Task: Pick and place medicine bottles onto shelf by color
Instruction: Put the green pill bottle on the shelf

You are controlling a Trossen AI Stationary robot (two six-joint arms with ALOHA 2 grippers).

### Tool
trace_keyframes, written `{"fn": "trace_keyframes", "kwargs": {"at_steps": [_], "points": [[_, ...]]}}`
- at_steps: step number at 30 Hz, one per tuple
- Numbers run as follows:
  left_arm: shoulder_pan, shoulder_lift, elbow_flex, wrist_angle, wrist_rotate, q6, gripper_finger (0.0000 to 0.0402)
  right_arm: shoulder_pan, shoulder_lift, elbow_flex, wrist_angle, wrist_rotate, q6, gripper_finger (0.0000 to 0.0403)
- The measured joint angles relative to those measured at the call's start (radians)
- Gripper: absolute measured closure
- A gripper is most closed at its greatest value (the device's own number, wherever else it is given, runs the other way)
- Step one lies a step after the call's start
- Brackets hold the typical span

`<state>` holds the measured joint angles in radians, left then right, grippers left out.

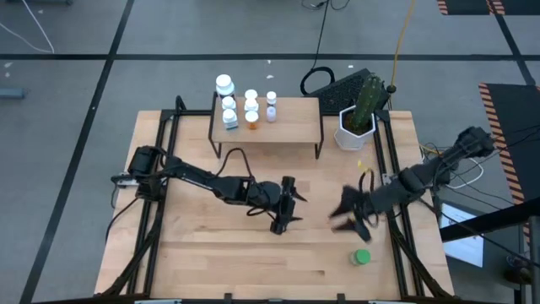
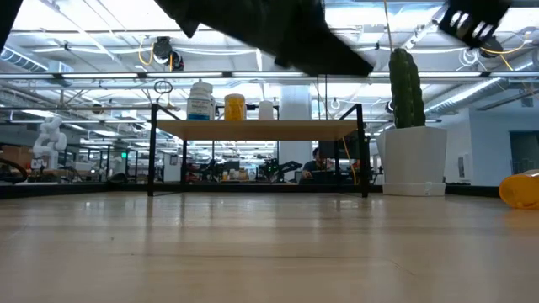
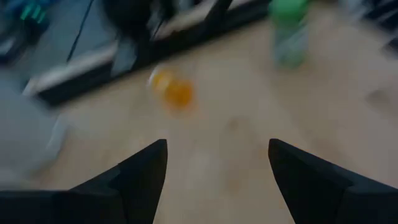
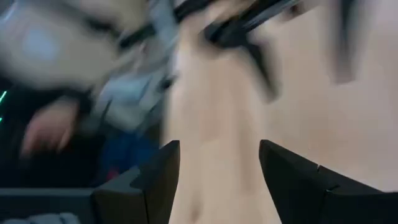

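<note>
Medicine bottles: most stand grouped on the shelf; a green bottle and an orange bottle remain on the counter. Left hand and right hand, both spread apart and empty, hover mid-counter

On the shelf stand about six medicine bottles: roughly four white ones and two orange ones, though the cluster is too tight for a sure count. One green bottle sits on the table. One more orange bottle lies on the wood. One potted cactus is present. Two arms work here.
</note>
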<state>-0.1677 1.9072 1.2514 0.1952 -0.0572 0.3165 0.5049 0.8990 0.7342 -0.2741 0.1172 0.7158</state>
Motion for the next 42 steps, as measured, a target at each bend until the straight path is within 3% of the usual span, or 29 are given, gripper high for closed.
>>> {"fn": "trace_keyframes", "kwargs": {"at_steps": [2, 5, 10, 14, 17, 21, 25, 30, 35, 42], "points": [[-0.010, 0.000, 0.000, 0.061, 0.080, 0.023, 0.0121, 0.060, 0.051, 0.068, -0.071, -0.038, -0.011, 0.0190], [-0.026, 0.000, 0.000, 0.153, 0.175, 0.027, 0.0121, 0.133, 0.117, 0.164, -0.248, 0.024, 0.095, 0.0191], [-0.053, 0.059, 0.003, 0.342, 0.192, 0.030, 0.0121, 0.213, 0.194, 0.244, -0.512, 0.045, 0.296, 0.0191], [-0.055, 0.158, 0.068, 0.383, 0.207, 0.030, 0.0121, 0.270, 0.230, 0.240, -0.636, -0.126, 0.525, 0.0191], [-0.042, 0.255, 0.197, 0.346, 0.259, 0.010, 0.0121, 0.311, 0.249, 0.237, -0.766, -0.297, 0.678, 0.0191], [-0.019, 0.402, 0.422, 0.194, 0.351, -0.013, 0.0121, 0.365, 0.263, 0.236, -0.885, -0.399, 0.748, 0.0197], [-0.009, 0.521, 0.639, 0.108, 0.394, -0.011, 0.0121, 0.418, 0.263, 0.223, -0.834, -0.323, 0.700, 0.0205], [-0.010, 0.648, 0.821, 0.016, 0.422, -0.006, 0.0121, 0.484, 0.274, 0.119, -0.572, -0.271, 0.683, 0.0212], [-0.016, 0.669, 0.834, 0.001, 0.423, -0.004, 0.0121, 0.523, 0.326, 0.003, -0.378, -0.276, 0.712, 0.0227], [-0.016, 0.674, 0.833, 0.016, 0.423, -0.015, 0.0121, 0.528, 0.386, -0.058, -0.279, -0.224, 0.623, 0.0242]]}}
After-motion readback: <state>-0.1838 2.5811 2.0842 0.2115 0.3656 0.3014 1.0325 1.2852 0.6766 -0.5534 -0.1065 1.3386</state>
